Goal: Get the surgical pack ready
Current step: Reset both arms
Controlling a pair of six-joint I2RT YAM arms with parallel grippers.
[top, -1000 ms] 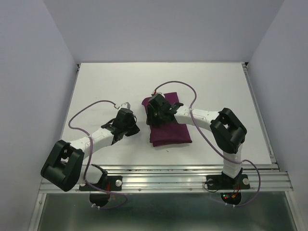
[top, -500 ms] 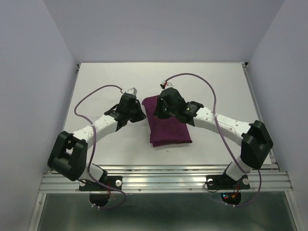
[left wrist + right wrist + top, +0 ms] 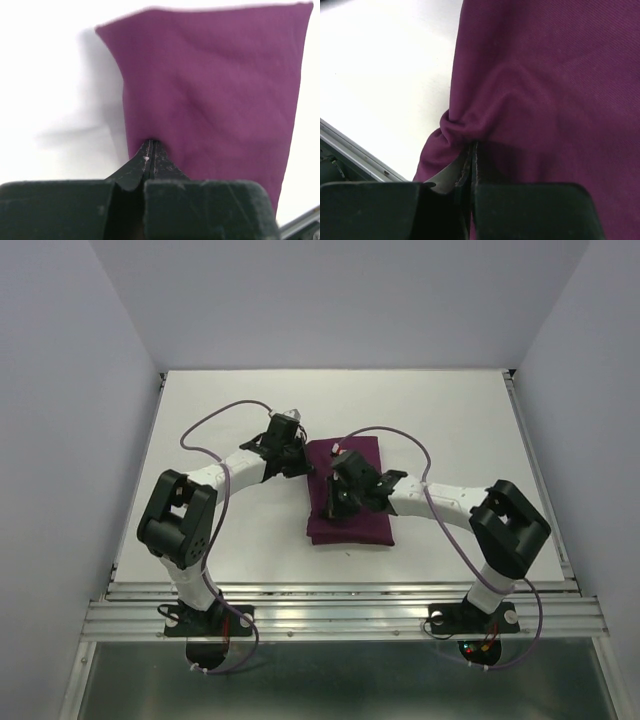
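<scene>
- White surface (image 3: 200,410) with pale walls (image 3: 60,390) around it.
- Pressed together, the left end effector (image 3: 150,151) pinches the left edge of the surgical pack (image 3: 215,90).
- Nearer the front, the right end effector (image 3: 473,146) is clamped on a puckered bunch of cloth along the left edge.
- Folded into a rectangle, the surgical pack lies near the middle of the surface.
- It looks soft, light and limp, so it will likely drape and sag when lifted, and the layers may slide apart.
- Corners and edges are the best holds, pinched through all the layers.
</scene>
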